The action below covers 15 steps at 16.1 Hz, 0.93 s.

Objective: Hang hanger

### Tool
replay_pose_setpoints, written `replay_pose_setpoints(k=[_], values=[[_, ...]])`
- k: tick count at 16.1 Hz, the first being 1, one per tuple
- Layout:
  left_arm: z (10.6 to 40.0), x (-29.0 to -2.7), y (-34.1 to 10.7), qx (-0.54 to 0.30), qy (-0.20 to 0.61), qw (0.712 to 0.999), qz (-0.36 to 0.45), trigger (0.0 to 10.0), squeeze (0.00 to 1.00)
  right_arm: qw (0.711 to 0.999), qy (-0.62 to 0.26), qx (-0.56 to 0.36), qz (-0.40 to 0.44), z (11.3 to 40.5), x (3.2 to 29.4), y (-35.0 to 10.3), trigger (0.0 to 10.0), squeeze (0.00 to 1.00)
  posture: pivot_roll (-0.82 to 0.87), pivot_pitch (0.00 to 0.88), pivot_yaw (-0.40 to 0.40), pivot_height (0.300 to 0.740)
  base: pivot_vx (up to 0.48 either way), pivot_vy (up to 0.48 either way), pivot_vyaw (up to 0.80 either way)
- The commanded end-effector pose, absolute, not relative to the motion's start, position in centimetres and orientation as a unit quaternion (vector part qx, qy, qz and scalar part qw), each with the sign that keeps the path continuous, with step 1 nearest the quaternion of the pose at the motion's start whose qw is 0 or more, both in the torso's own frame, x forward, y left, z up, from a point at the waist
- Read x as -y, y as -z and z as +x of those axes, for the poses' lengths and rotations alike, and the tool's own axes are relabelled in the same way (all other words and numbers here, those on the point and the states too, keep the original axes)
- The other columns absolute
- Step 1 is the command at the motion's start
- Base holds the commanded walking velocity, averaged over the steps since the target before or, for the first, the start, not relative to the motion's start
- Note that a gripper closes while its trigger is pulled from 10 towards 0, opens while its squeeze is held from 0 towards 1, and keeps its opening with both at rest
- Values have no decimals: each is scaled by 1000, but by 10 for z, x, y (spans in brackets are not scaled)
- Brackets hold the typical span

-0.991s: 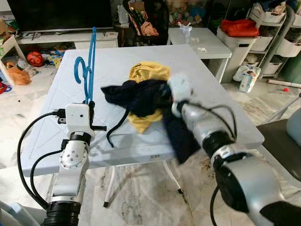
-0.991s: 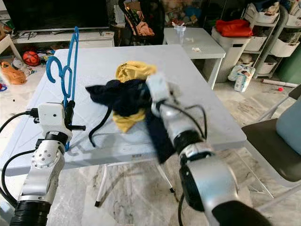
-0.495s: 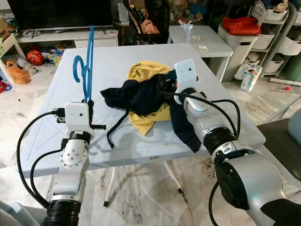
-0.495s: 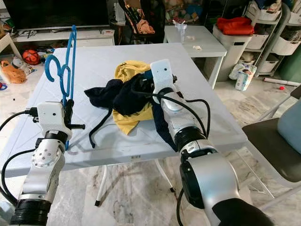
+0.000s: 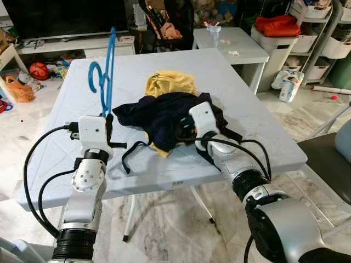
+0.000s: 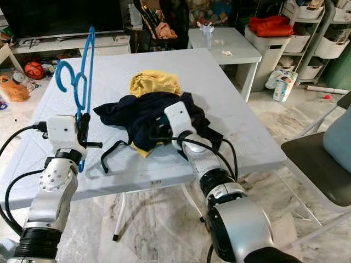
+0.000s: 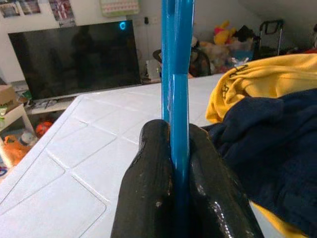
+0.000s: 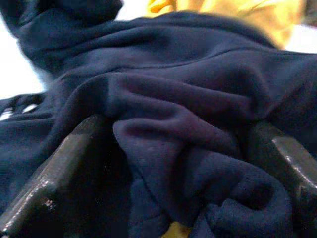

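Nearest me, at about 11 o'clock, my left gripper has its fingers pressed together on the lower bar of the blue hanger, which stands upright with its hook topmost over the near left part of the white desk. At about 1 o'clock my right gripper is buried in the navy garment; its fingers are spread, with a thick fold of cloth bunched between them (not yet pinched, as far as I can judge). Beyond that, the yellow garment lies under and behind the navy one, towards 12 o'clock.

To do this step well, I would close on a single layer near an edge or neckline, not on the whole wad, then lift clear of the yellow cloth. I would keep the hanger steady and upright, so the opening can be fed over one arm of it.
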<state>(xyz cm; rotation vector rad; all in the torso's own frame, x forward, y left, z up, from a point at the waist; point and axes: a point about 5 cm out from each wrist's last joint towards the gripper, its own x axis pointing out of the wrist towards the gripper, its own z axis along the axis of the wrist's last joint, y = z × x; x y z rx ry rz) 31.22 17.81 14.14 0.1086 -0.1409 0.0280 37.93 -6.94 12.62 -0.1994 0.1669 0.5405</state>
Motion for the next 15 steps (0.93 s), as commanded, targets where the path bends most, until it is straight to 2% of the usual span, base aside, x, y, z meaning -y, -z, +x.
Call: replay_pose_setpoints(k=[1, 4, 6, 8, 10, 12, 13, 15], values=[[312, -177, -143, 70, -7, 996, 56, 10000, 0, 951, -284, -83, -94, 380, 68, -130, 10000, 0, -44, 0, 16, 740, 0, 0, 0], [310, -179, -143, 70, -5, 996, 47, 10000, 0, 903, -376, -93, -185, 381, 86, -139, 10000, 0, -29, 0, -13, 740, 0, 0, 0], [306, -178, -139, 65, -7, 997, 46, 10000, 0, 880, -423, -101, -192, 379, 99, -146, 10000, 0, -27, 0, -21, 740, 0, 0, 0], [300, -177, -132, 54, 1, 997, 49, 10000, 0, 835, -474, -109, -257, 370, 120, -142, 10000, 0, -26, 0, -24, 740, 0, 0, 0], [299, -177, -131, 51, 8, 997, 53, 10000, 0, 814, -511, -120, -250, 362, 131, -142, 10000, 0, -26, 0, -24, 740, 0, 0, 0], [299, -177, -131, 49, 7, 997, 51, 10000, 0, 814, -524, -114, -225, 359, 139, -147, 10000, 0, -29, 0, -21, 740, 0, 0, 0], [300, -175, -131, 50, 8, 998, 49, 10000, 0, 828, -507, -98, -219, 362, 141, -152, 10000, 0, -31, 0, -17, 740, 0, 0, 0], [297, -169, -130, 49, 8, 998, 44, 10000, 0, 881, -454, -14, -134, 370, 130, -173, 10000, 0, -37, 0, -12, 740, 0, 0, 0]])
